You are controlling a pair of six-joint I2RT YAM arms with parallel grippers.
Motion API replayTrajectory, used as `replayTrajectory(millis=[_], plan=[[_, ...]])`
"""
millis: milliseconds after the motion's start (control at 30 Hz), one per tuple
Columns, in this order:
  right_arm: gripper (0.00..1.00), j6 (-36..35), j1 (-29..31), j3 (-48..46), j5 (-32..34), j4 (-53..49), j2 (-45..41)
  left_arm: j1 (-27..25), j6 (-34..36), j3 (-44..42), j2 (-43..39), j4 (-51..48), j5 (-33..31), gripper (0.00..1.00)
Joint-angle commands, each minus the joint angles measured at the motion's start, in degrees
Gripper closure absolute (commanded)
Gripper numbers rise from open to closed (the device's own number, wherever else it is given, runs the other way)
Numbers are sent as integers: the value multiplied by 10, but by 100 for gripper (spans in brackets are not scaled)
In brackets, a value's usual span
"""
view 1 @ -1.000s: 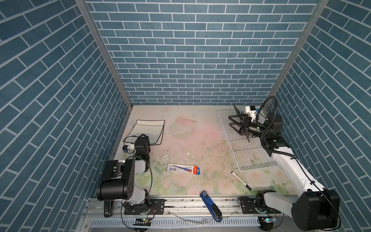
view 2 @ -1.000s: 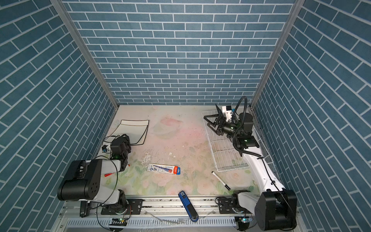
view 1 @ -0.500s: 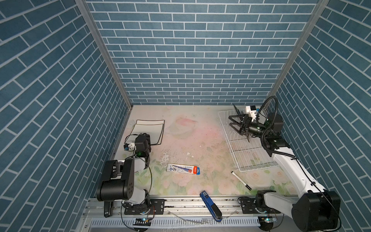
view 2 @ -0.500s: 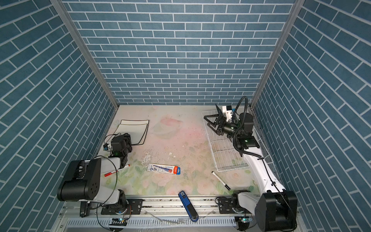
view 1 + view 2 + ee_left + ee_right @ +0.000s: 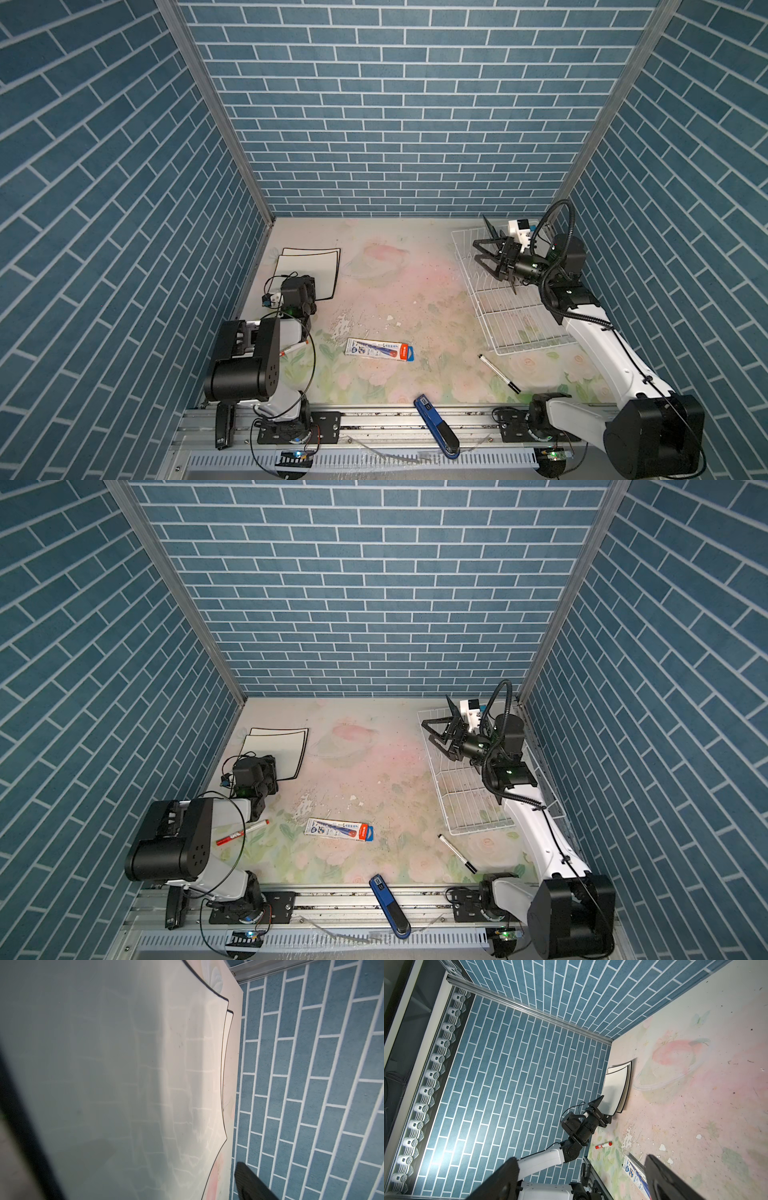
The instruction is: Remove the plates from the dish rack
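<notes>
Jaws of the left gripper stand parted astride the near edge of the top plate, clamping nothing. That plate lies flat on a second square white plate at the far left, well apart from the dish rack on the right. Over the rack's far end hangs the right gripper, spread wide and empty. No plate is visible in the rack. Judgement: the set-down step is closing. Next, the left gripper must draw back toward the near side, level, without dragging the stack.
</notes>
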Motion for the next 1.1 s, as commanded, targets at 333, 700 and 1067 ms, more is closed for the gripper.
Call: replayTrajectory(millis=[333, 700, 1067], plan=[[5, -28, 1, -13, -1, 10, -12, 4, 49, 45, -19, -64, 12, 17], [5, -27, 1, -18, -1, 11, -15, 5, 59, 67, -21, -128, 27, 11], [5, -27, 1, -21, -1, 11, -17, 5, 83, 71, -33, -158, 40, 8]])
